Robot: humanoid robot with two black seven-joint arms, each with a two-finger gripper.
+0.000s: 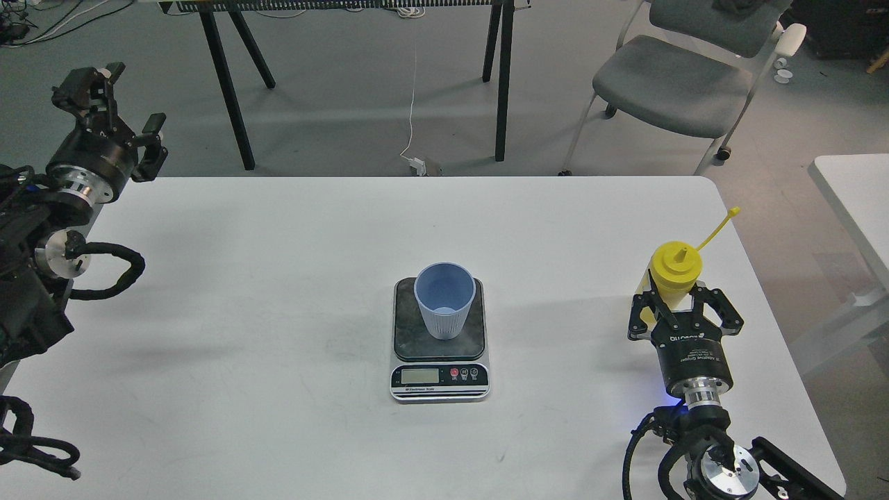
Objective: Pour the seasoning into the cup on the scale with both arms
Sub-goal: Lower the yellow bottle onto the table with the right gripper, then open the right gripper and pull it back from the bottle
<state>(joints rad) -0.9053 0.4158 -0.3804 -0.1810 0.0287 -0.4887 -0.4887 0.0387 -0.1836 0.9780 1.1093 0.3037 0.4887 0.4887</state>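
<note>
The light-blue ribbed cup stands upright and empty on the dark plate of the scale at the table's middle. The yellow seasoning bottle stands upright near the right table edge, its cap stick pointing up and right. My right gripper comes in from below and its fingers are around the bottle's upper body. My left gripper is open and empty, raised past the far left corner of the table, far from the cup.
The white table carries only the scale, cup and bottle. A grey chair and black table legs stand beyond the far edge. A second white table is at the right.
</note>
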